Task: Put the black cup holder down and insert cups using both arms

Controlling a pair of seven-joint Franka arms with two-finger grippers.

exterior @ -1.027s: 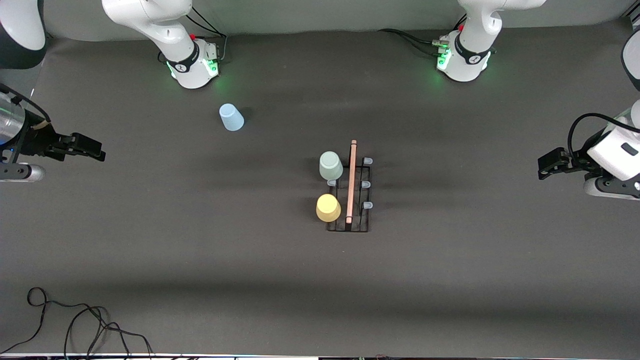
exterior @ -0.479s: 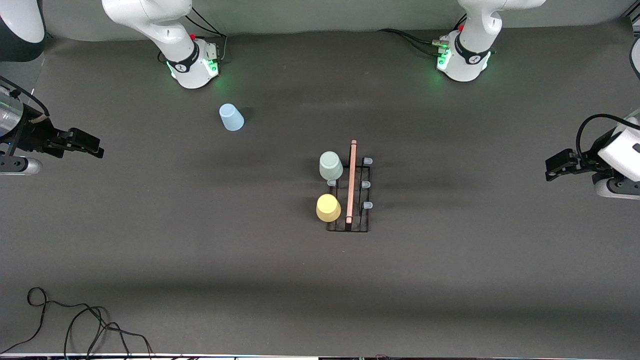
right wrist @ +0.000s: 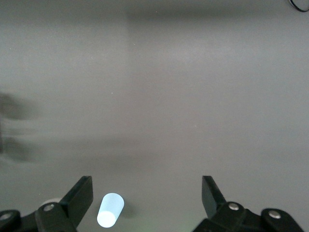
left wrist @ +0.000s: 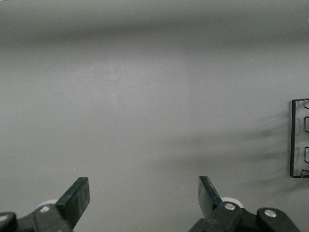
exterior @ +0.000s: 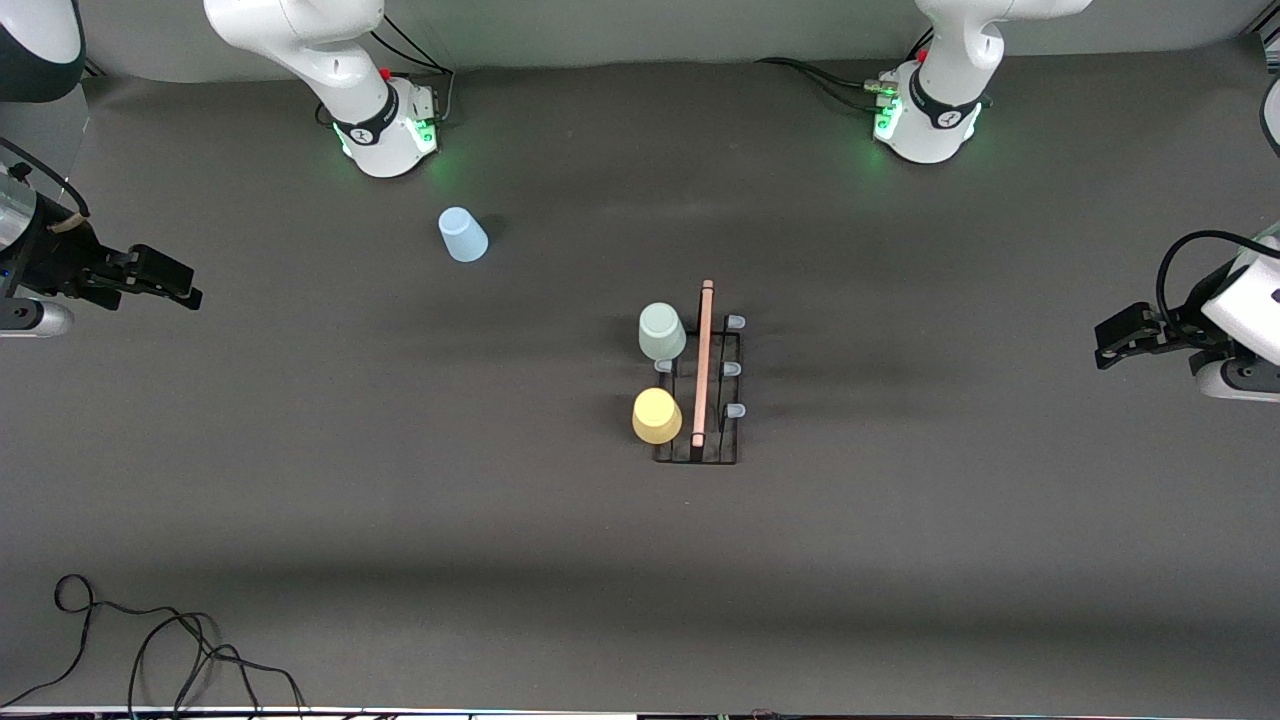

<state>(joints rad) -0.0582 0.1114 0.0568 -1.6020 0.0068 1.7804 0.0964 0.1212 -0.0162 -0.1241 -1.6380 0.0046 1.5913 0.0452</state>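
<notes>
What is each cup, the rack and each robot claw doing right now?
Rack: standing on the table, four pegs bare.
Green cup: upside down on a peg.
Yellow cup: upside down on a peg.
Blue cup: on the table, off the rack.
Left claw: open, empty.
Right claw: open, empty.

Both arms retracting outward. Right gripper [exterior: 185, 285] has slid toward the worktop edge at its own end and a bit toward the bases. Left gripper [exterior: 1110, 345] has pulled toward its own end's edge. Both empty, fingers spread.
</notes>
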